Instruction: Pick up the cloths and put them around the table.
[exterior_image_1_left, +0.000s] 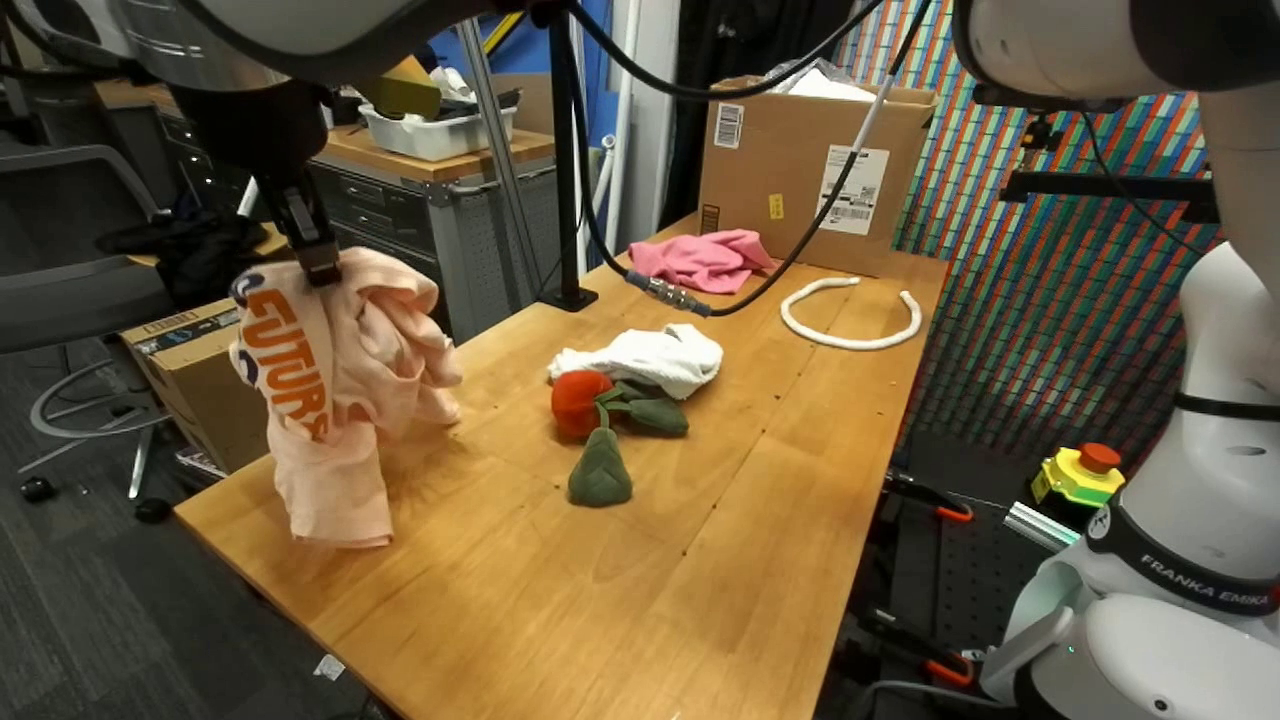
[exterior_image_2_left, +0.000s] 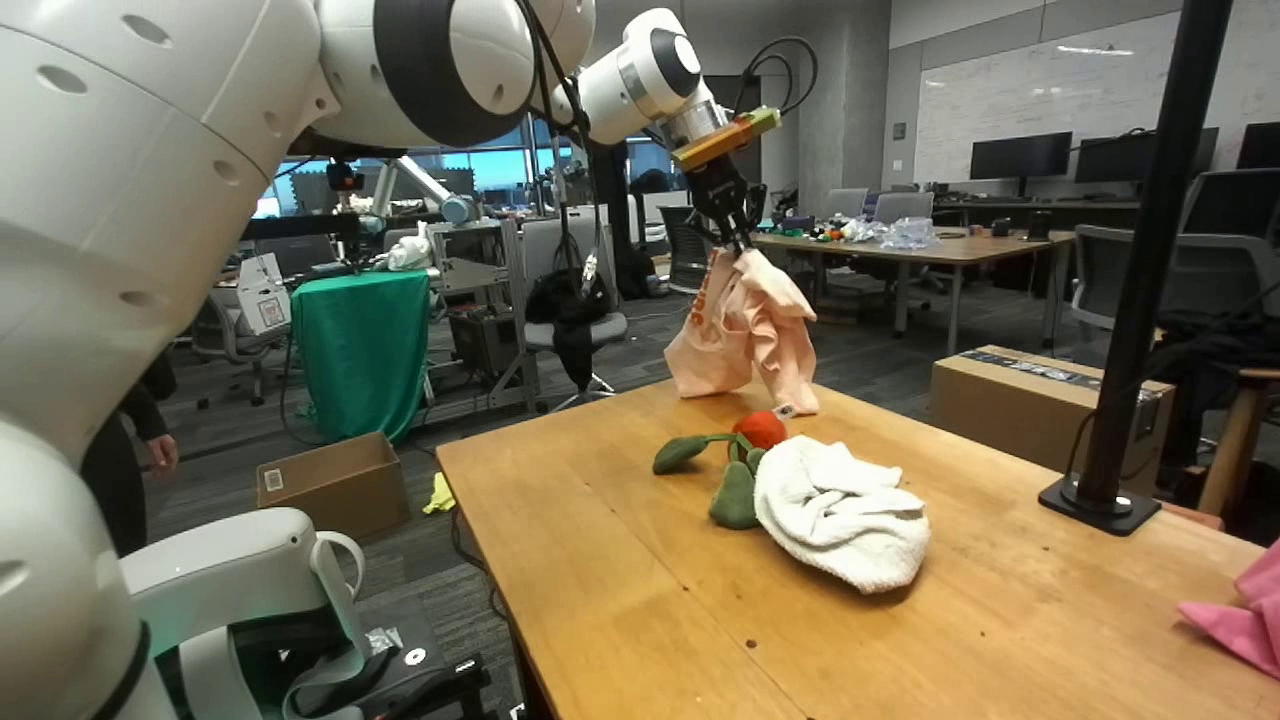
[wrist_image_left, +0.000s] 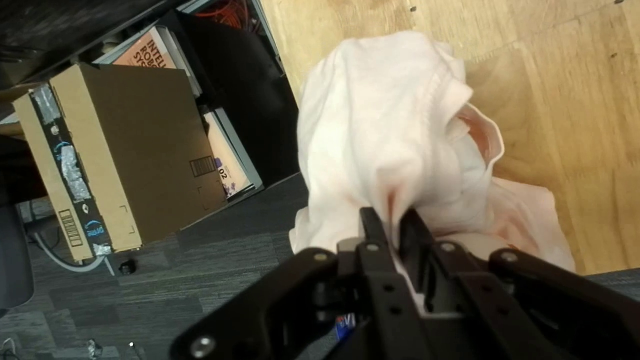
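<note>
Foremost in the wrist view, the claw (wrist_image_left: 389, 225) is clamped on the peach cloth (exterior_image_1_left: 348, 390), gripped near its top, presumably so folds settle onto the counter (exterior_image_1_left: 700, 590).

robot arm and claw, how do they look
The rounded arm is white, with dark joint bands, a silver wrist section with black cables looping near it, and a black band reading FRANKA EMIKA. The claw is black with silver screws.
</note>
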